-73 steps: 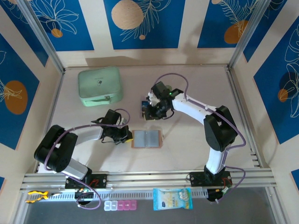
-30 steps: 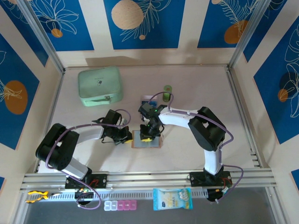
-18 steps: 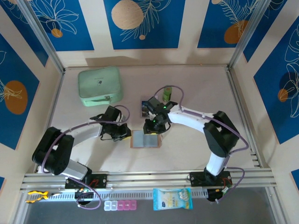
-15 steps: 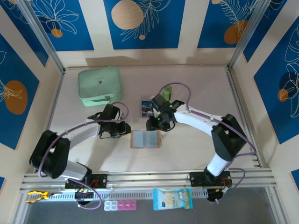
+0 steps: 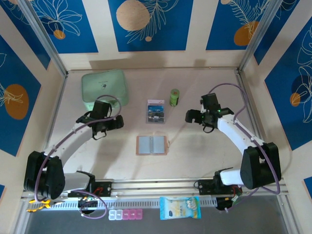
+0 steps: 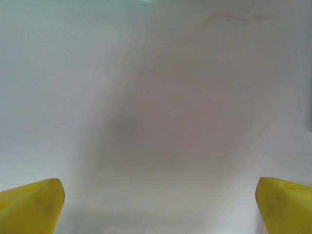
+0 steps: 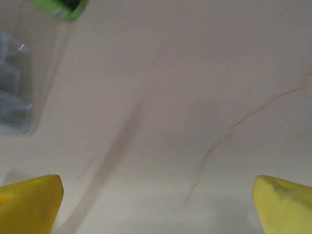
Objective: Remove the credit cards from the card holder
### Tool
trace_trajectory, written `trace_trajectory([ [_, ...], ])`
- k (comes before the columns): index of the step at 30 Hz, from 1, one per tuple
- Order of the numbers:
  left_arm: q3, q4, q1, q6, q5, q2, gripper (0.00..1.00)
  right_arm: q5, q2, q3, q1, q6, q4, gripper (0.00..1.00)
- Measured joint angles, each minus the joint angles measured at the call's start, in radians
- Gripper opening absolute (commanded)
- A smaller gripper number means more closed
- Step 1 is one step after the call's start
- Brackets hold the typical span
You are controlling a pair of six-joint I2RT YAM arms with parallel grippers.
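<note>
The tan-pink card holder (image 5: 152,145) lies open and flat at the table's middle, grey pockets up. Behind it the blue and dark credit cards (image 5: 156,111) lie stacked, apparently in a clear box; the right wrist view catches them as a grey blur (image 7: 12,97) at its left edge. My left gripper (image 5: 107,128) hovers open, left of the holder and in front of the mint case. My right gripper (image 5: 198,121) hovers open, well right of the cards. Both wrist views show wide-apart yellow fingertips (image 6: 29,207) (image 7: 29,202) over bare table, nothing between them.
A mint-green zip case (image 5: 104,87) sits at the back left. A green cylinder (image 5: 174,97) (image 7: 58,7) stands right of the cards. A snack packet (image 5: 180,207) and pill boxes (image 5: 126,214) lie below the front rail.
The right gripper left the card holder, passed by the card stack and drew back to the right. The left gripper let go of the holder's left edge and pulled away up-left.
</note>
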Motion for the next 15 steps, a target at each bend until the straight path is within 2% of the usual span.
trace_trajectory([
  [5,-0.042,0.085,0.021,0.115,-0.217,-0.019,1.0,0.024,-0.002,-0.105,-0.119,-0.109,0.21,0.99],
  [8,-0.127,0.202,0.04,0.201,-0.308,-0.056,1.0,0.029,0.005,-0.195,-0.139,-0.183,0.401,0.99],
  [11,-0.23,0.35,0.055,0.286,-0.349,-0.078,0.99,0.027,0.039,-0.264,-0.14,-0.232,0.57,0.99],
  [15,-0.337,0.558,0.086,0.362,-0.347,-0.074,0.99,0.023,0.1,-0.308,-0.14,-0.275,0.752,0.99],
])
